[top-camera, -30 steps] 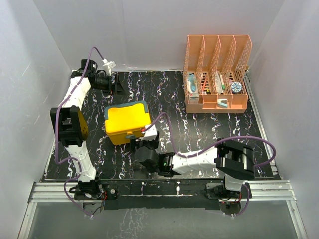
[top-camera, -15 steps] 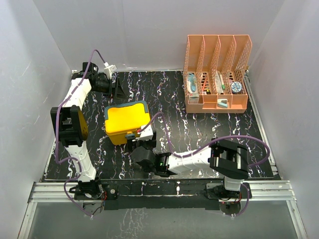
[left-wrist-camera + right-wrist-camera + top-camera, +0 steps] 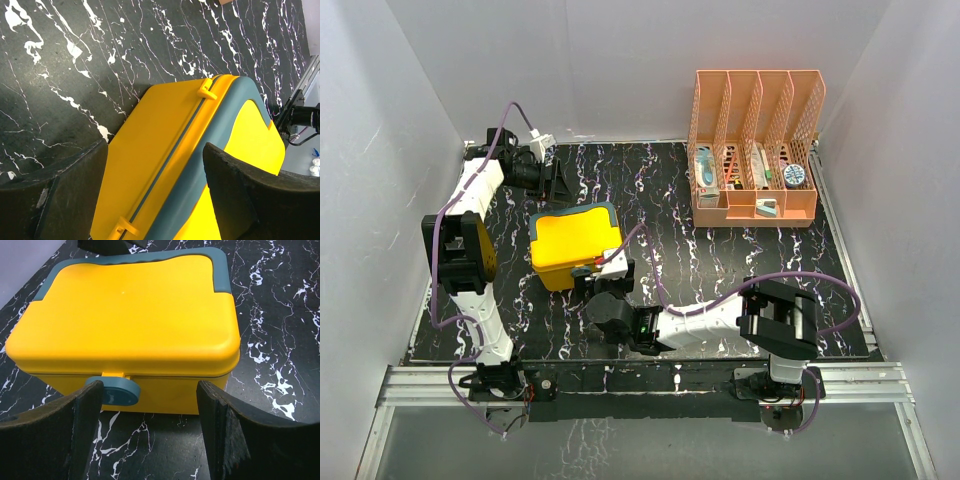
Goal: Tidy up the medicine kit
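Fingers [image 3: 50,435] of the right hand [image 3: 150,387] are spread wide, and nothing is held between them. They are set just in front of the medicine kit [image 3: 170,390], whose dark teal latch [image 3: 117,392] is seen close beside one finger. The yellow lid [image 3: 125,305] is shut. The left hand [image 3: 156,147] is likewise held wide and empty at the kit's far side, where its hinges [image 3: 206,90] are seen. The kit is placed left of centre on the black marbled bench [image 3: 720,260], between both hands and well apart from the orange mesh rack [image 3: 755,150] at the far right.
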Motion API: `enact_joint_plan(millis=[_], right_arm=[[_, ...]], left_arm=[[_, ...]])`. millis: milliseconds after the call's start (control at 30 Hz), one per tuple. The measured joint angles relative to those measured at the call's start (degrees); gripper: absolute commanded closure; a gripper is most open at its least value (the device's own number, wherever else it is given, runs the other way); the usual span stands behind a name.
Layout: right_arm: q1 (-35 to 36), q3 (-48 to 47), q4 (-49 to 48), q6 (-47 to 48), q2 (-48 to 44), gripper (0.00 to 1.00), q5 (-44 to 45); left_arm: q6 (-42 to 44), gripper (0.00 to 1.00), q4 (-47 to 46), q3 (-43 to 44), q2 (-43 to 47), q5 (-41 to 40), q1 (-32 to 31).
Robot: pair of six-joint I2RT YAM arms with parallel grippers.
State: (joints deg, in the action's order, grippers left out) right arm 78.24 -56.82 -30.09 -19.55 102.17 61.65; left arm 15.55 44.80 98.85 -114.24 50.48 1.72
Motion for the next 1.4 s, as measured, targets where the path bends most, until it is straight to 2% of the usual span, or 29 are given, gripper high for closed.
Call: enact_joint_plan(millis=[667, 1167, 1400], right_arm=[[-1.0, -2.3, -1.5, 1.4, 3.3, 0.25, -0.4], [-1.9, -2.6, 2.4, -5.0, 3.3, 0.24, -1.6], [-2.1, 0.8, 2.3, -6.0, 0.2, 0.22, -1.6]], left_arm=[[1.5, 0.25, 0.9, -1.1, 0.0, 0.9, 0.0], [2.3, 0.25, 1.3, -1.5, 0.1, 2.1, 0.0], [3.0, 0.26, 2.5, -1.8, 0.2, 2.3, 0.0]])
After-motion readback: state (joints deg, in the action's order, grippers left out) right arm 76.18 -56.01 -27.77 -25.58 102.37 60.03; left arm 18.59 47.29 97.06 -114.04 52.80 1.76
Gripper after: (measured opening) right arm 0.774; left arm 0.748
